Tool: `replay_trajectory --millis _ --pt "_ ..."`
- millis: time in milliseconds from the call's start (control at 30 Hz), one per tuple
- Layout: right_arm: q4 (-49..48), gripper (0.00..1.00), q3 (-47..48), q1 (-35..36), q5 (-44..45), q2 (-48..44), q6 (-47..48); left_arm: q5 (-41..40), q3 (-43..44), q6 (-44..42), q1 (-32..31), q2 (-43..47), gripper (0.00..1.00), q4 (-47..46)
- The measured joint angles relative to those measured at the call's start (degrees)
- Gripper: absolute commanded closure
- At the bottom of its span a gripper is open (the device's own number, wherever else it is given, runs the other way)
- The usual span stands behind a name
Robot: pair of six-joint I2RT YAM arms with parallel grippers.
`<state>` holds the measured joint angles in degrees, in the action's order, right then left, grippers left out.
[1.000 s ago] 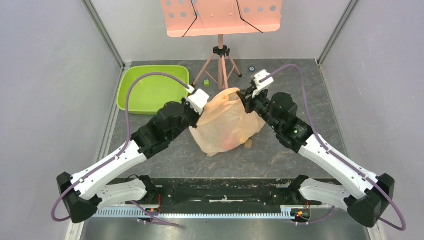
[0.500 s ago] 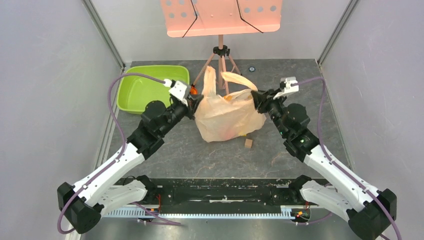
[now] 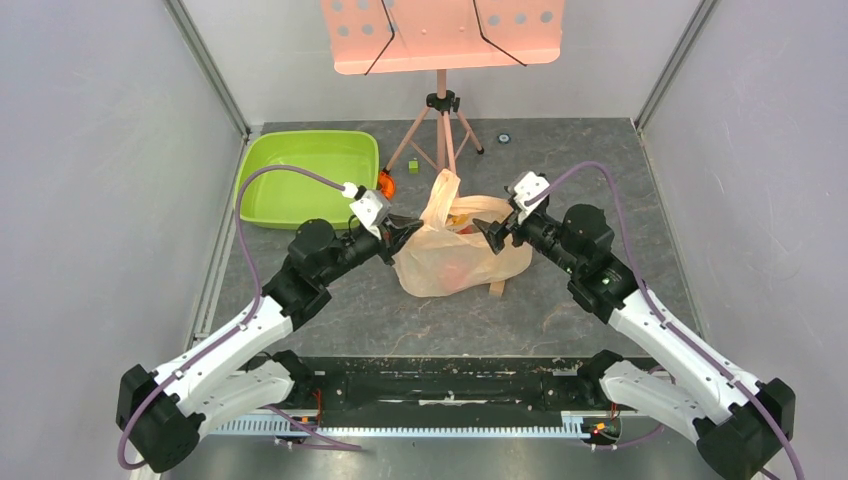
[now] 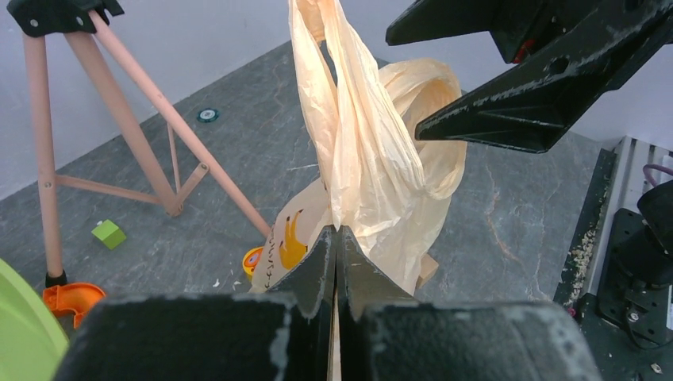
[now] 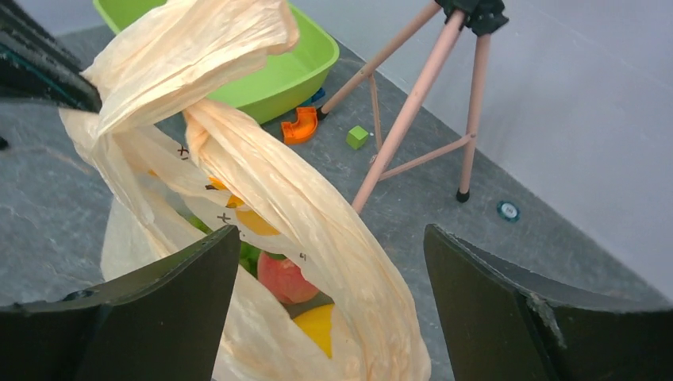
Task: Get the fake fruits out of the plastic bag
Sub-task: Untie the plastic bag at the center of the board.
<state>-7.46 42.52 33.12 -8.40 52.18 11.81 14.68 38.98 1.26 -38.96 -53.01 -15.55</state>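
Note:
The plastic bag [image 3: 455, 262] sits mid-table, thin, beige and crinkled, with one handle loop [image 3: 441, 190] standing up. My left gripper [image 3: 400, 232] is shut on the bag's left edge; in the left wrist view its fingertips [image 4: 335, 235] pinch the film below the twisted handle [image 4: 349, 119]. My right gripper [image 3: 492, 236] is open at the bag's right side. In the right wrist view a handle strip [image 5: 301, 206] runs loose between the wide jaws of that gripper [image 5: 331, 234]. Inside the mouth show fake fruits: a reddish one [image 5: 287, 278], a yellow one [image 5: 337, 327] and some green [image 5: 250, 255].
A lime green tub [image 3: 305, 180] stands at the back left. A pink stand's tripod [image 3: 441, 130] is behind the bag, with an orange piece [image 3: 385, 184] and a small green cube [image 3: 413, 166] near its feet. A wooden block [image 3: 497, 289] lies by the bag's right front.
My right gripper has opened and let go of the bag's right handle, then moved in lower by the mouth. The bag has sagged down; my left gripper keeps its hold, at the same height as before.

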Motion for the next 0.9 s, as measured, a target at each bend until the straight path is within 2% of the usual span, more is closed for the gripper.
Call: replay_trajectory --millis 233,333,367,467,500,567,633,667,767,900 --pt "5.3 0.15 4.5 0.0 -2.4 2.5 14.1 0.9 0.0 0.0 0.0 0.3 0.98 -0.9" --pt "6.4 0.23 6.1 0.0 -2.6 4.8 18.0 0.9 0.0 0.0 0.0 0.3 0.98 -0.9" --pt "6.8 0.28 6.7 0.0 -2.9 5.8 18.8 0.9 0.0 0.0 0.0 0.3 0.98 -0.8" --pt "7.7 0.57 9.1 0.1 -3.8 9.1 20.6 0.9 0.0 0.0 0.0 0.3 0.98 -0.6" --pt "7.7 0.65 9.6 0.1 -3.9 9.8 21.0 0.9 0.0 0.0 0.0 0.3 0.95 -0.5" --pt "8.5 0.84 11.0 0.2 -4.3 11.3 20.9 1.0 0.0 0.0 0.0 0.3 0.71 0.0" --pt "9.1 1.0 11.9 0.2 -5.2 12.3 20.5 1.0 0.3 -0.1 0.0 0.3 0.42 1.0" --pt "9.1 1.0 12.2 0.2 -5.6 12.6 20.3 1.1 0.6 -0.2 0.0 0.3 0.35 1.9" --pt "8.6 1.0 12.1 0.2 -7.4 12.7 17.9 1.8 2.2 -0.2 0.0 0.3 0.22 4.3" --pt "5.5 1.0 10.8 0.2 -9.4 12.1 14.6 3.5 5.9 -0.1 0.0 -0.4 0.16 7.2"
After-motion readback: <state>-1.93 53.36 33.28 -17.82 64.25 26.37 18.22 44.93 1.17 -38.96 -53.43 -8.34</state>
